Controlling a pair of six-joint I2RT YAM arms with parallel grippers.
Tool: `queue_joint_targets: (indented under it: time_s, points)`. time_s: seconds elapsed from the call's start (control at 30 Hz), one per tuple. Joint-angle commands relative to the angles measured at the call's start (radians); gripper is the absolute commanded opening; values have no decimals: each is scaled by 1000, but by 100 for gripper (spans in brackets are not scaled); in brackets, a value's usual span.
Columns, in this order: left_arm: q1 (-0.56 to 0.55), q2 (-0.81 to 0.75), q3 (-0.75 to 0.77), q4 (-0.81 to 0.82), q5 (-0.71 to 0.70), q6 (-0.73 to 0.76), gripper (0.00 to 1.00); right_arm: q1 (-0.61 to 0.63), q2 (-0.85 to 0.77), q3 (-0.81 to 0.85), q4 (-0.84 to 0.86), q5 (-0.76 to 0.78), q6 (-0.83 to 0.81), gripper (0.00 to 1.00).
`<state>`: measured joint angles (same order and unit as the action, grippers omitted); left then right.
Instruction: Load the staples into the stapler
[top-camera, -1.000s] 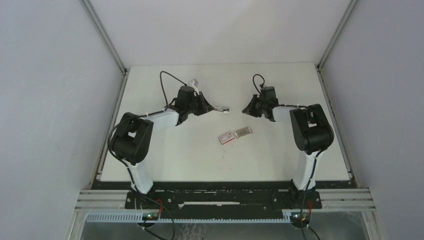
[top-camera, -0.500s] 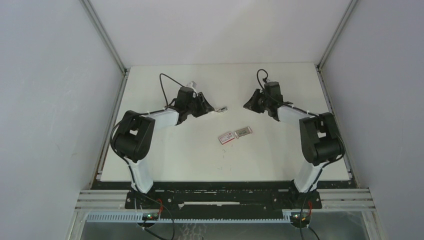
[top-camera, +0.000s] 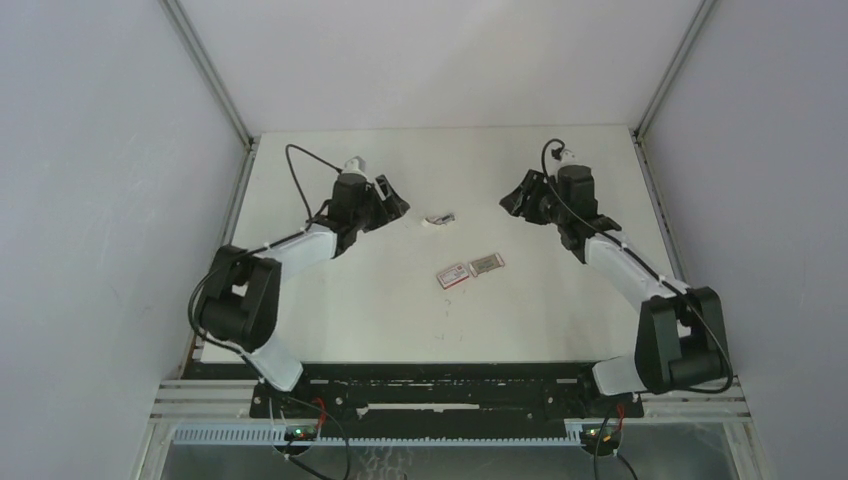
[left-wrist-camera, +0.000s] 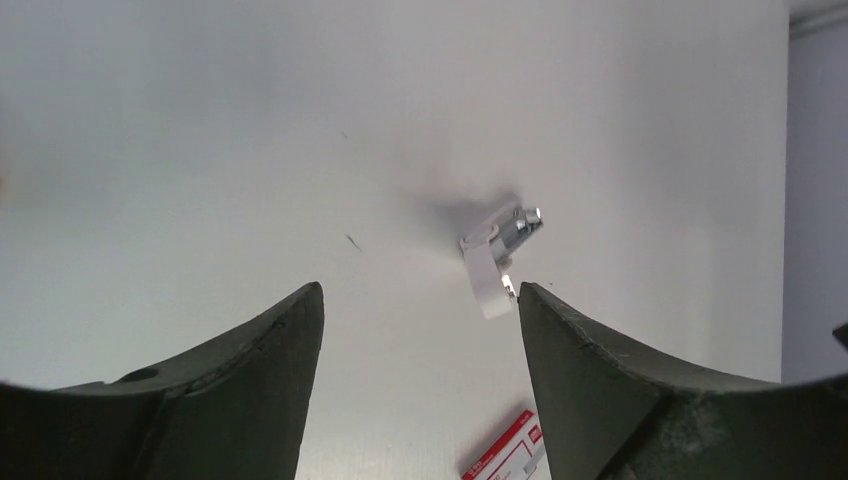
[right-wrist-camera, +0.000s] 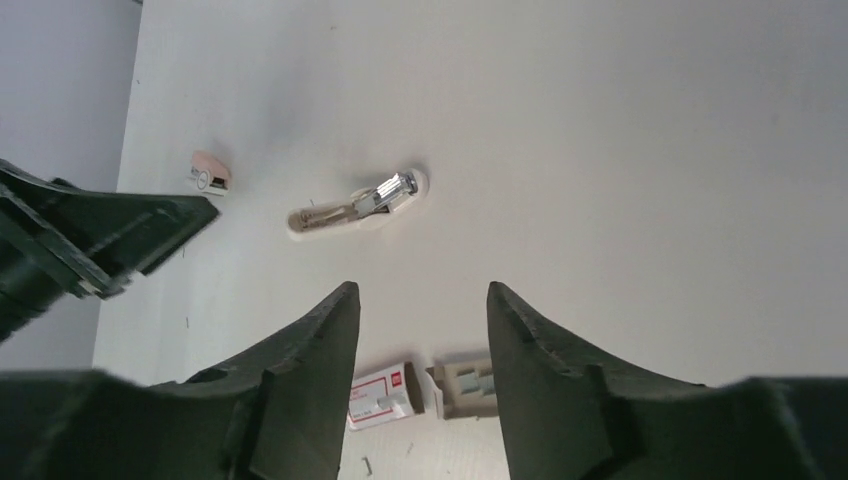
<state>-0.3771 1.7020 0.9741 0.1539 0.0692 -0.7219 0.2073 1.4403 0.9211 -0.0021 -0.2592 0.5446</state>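
Spread wide, left gripper (left-wrist-camera: 420, 290) and right gripper (right-wrist-camera: 422, 288) flank one stapler (top-camera: 438, 218), one box (top-camera: 452, 275), one staple tray (top-camera: 486, 264).

Stapler (right-wrist-camera: 358, 210) is showing white plastic and silvery metal; box (right-wrist-camera: 380, 393) is showing red and white; tray (right-wrist-camera: 447, 397) is showing grey-beige, staples (right-wrist-camera: 475, 380) bluish-grey; surface (top-camera: 350, 300) is appearing plain off-white; left end effector (left-wrist-camera: 418, 295) and right end effector (right-wrist-camera: 422, 292) are appearing matt black.

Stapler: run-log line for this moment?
stapler: on table, unheld | left gripper: open, empty | right gripper: open, empty | staples: in tray beside box
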Motion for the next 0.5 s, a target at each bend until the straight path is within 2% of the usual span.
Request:
queue_joint_targets:
  time_s: [0.0,0.23,0.47]
  points:
    - [54,-133,-35,-39,-160,28,76,-25,-124,-51,-1,34,-64,52]
    - [163,-155,-108,-67,-267,-57,76,-46,-214,-99,-25,22,-109,60]
    - [216,-109,-97,-104,-310,-96,75,-51,-230,-106,-31,-8,-113,64]
